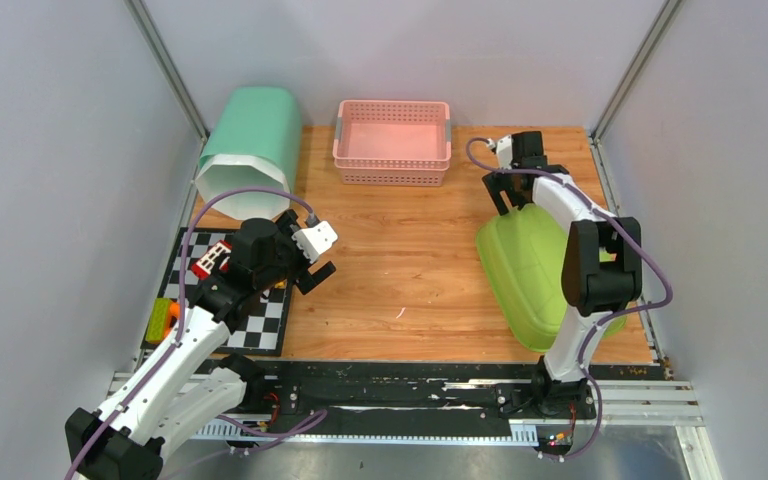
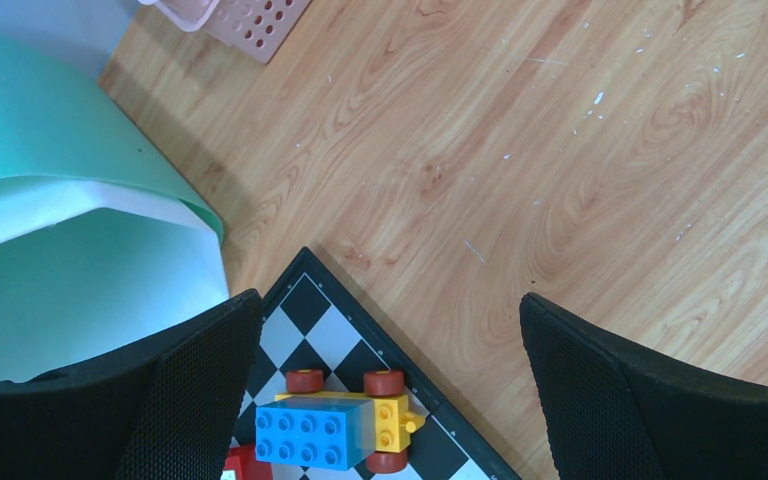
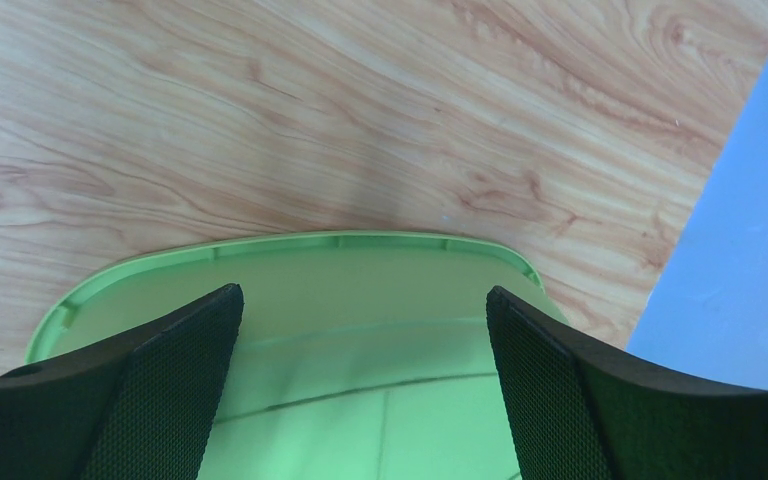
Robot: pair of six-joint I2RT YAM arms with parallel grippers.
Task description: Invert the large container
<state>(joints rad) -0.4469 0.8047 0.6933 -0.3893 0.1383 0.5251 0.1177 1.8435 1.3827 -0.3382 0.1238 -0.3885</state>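
The large container (image 1: 522, 262) is a lime-green plastic tub on the right side of the table, partly hidden by my right arm. In the right wrist view its flanged rim lies against the wood at the far end, and a smooth green surface (image 3: 380, 420) rises toward the camera. My right gripper (image 1: 507, 198) (image 3: 362, 292) hangs open just above that far end, with its fingers on either side of the surface and not touching it. My left gripper (image 1: 312, 268) (image 2: 388, 300) is open and empty above the corner of a chessboard, well away from the tub.
A teal bin (image 1: 250, 150) (image 2: 60, 200) lies on its side at the far left. A pink basket (image 1: 392, 140) (image 2: 240, 20) stands at the back centre. A chessboard mat (image 1: 260, 322) (image 2: 332, 330) carries a blue-and-yellow brick car (image 2: 345, 420). An orange-and-green toy (image 1: 163, 320) sits at the mat's left edge.
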